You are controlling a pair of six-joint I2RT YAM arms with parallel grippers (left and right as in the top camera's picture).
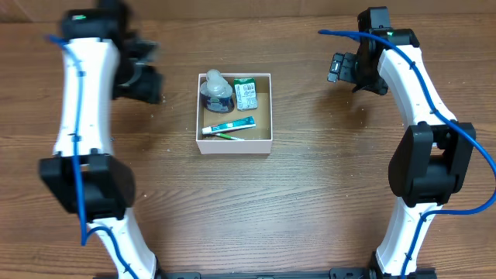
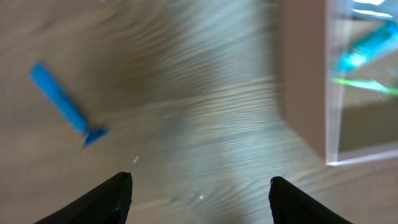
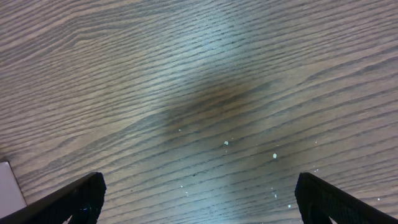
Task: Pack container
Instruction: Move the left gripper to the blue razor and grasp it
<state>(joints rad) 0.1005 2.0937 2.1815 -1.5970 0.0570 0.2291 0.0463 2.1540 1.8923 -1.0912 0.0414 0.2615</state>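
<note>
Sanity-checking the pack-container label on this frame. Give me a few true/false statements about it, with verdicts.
1. A toothpaste tube lies inside the container. True.
2. The left gripper holds the green-and-white carton. False: its jaws are open and empty, and the carton sits in the container.
3. The right gripper is open above bare table. True.
4. The clear bottle stands on the table outside the container. False: it is inside, in a corner beside the carton.
5. A green toothbrush lies in the container next to the toothpaste tube. True.
</note>
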